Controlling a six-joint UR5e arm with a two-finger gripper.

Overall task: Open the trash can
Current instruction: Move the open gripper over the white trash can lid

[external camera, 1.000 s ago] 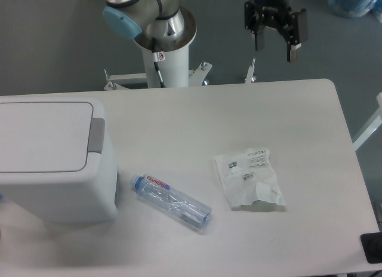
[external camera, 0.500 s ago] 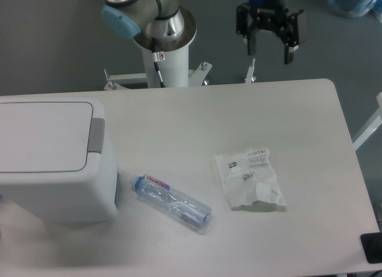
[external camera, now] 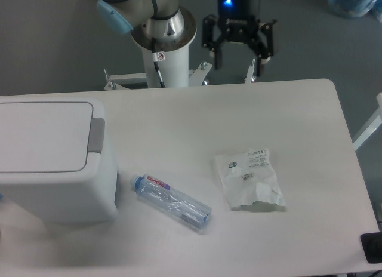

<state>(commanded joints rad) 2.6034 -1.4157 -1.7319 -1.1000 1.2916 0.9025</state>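
The white desk (external camera: 179, 128) fills most of the view; the bin (external camera: 54, 160) sits at its left edge, lid flat and closed, its grey push tab (external camera: 97, 135) on the lid's right side facing the open desk; the lid is untouched, so the task is not begun; the end effector (external camera: 239, 57) hangs beyond the far edge, fingers spread wide and holding nothing; over the last second it has travelled leftward along that far edge, which reads as the start of an approach toward the tab, though it remains well apart from the bin; a crumpled plastic bag (external camera: 249, 178) lies right of centre; a clear bottle (external camera: 172, 202) lies just beside the bin.
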